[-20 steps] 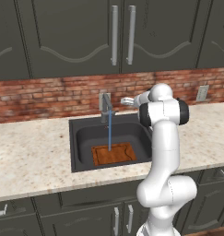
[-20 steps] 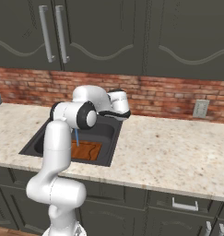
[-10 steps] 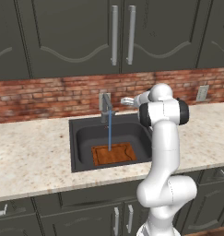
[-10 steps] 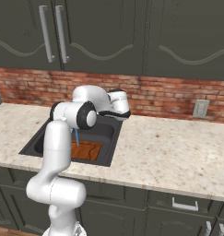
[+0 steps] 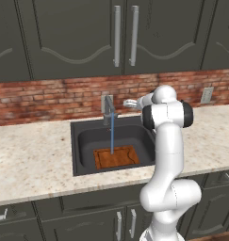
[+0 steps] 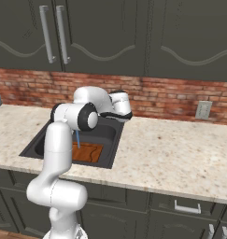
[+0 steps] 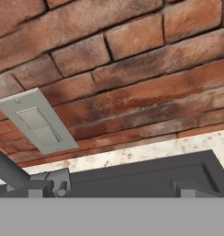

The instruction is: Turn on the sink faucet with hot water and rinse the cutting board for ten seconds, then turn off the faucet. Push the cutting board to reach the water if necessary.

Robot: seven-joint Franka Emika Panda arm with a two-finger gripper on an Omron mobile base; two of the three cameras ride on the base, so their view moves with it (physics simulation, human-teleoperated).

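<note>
Countertop (image 5: 36, 164) of speckled beige stone runs across the front, and set into it is the sink (image 5: 83, 141), dark and square, with the cutting board (image 5: 117, 156) lying flat on its floor toward the front middle. Water (image 5: 111, 132) drops as 1 thin blue stream from the sink faucet (image 5: 107, 109) and lands on the board, so the faucet is on and the rinse looks to be under way with no push needed; whether the water is hot cannot be told from the frames. Beyond the basin, the gripper (image 5: 127, 103) hangs just right of the faucet at about its height, apart from it, its 2 fingers spread wide and holding nothing. Behind it stands the red brick wall (image 5: 50, 96), and the hand view looks at that brick and a grey wall plate (image 7: 36, 122). Left, by my judgement: finish the 10 seconds, then shut the faucet off.
</note>
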